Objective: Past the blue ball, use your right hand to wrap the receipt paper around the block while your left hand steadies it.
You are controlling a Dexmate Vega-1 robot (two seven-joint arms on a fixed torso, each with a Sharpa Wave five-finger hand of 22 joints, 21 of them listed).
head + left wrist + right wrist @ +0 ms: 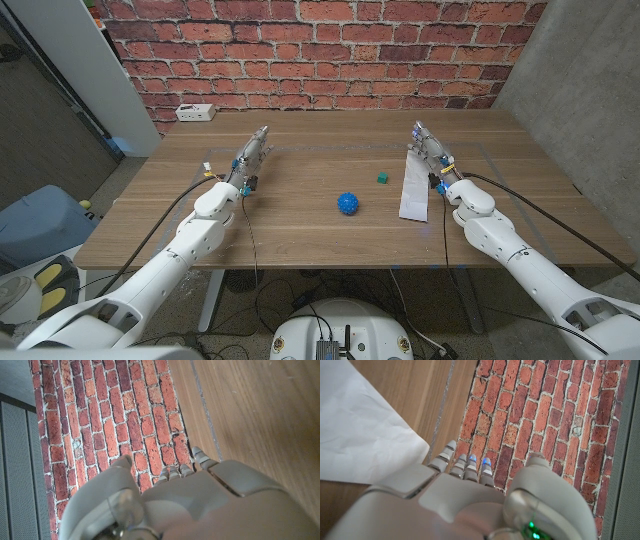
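A small green block [382, 178] sits on the wooden table [310, 225], beyond and right of a blue ball [347, 203]. To the block's right a long white strip of receipt paper [413, 188] lies flat. My right hand [429, 150] stands at the paper's right edge with straight fingers and holds nothing; in the right wrist view the paper [360, 435] lies beside this hand [465, 497]. At the table's left side, far from the block, my left hand [250, 156] has its fingers stretched out and is empty; its back [200, 502] shows in the left wrist view.
A white power strip [195, 112] lies at the table's far left corner. A brick wall [320, 50] rises behind the table. A blue bin [40, 225] stands on the floor to the left.
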